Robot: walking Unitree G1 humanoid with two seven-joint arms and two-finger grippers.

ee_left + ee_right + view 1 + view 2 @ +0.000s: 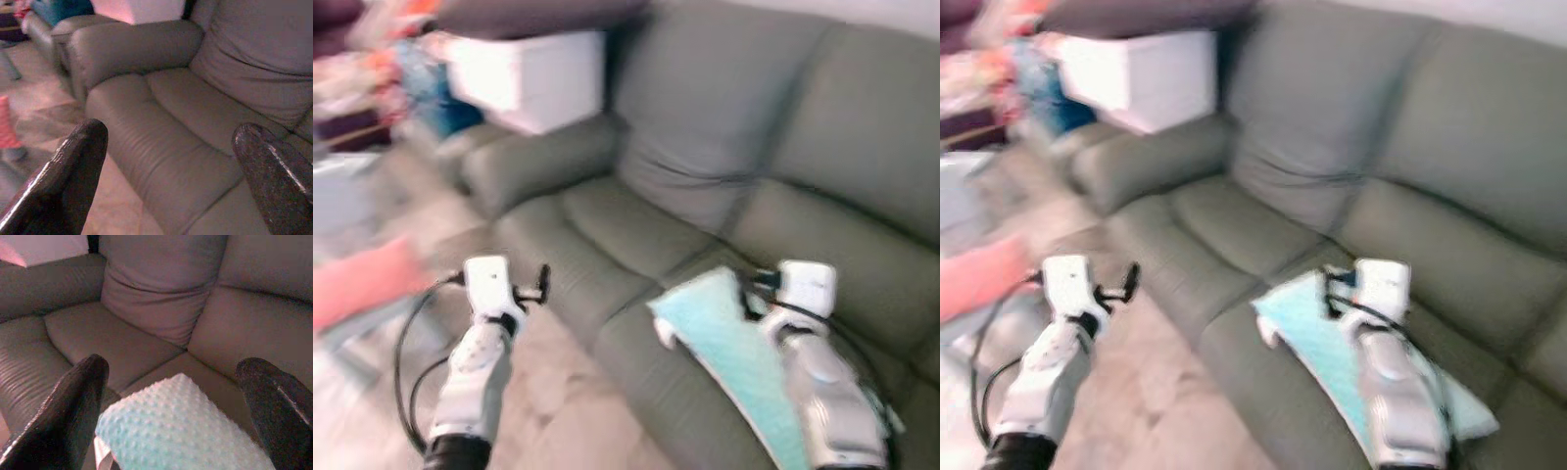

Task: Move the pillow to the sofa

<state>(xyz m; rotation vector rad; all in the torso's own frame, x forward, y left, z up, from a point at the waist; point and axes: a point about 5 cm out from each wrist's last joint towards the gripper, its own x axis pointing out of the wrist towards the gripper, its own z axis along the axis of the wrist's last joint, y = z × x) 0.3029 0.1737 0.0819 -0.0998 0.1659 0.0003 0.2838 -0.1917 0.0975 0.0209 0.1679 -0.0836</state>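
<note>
Light blue pillow (734, 367) lies on grey sofa (636, 235), lower right of frame. Right gripper (181, 396) spread above it; left gripper (171, 166) spread, empty.

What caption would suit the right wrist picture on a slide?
Open right gripper poised over a light blue, bumpy-textured pillow lying on the grey-green leather sofa.

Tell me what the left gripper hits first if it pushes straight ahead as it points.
Probably the sofa's seat cushion, near its front edge; the open left gripper has nothing before it, though depth is unclear.
</note>
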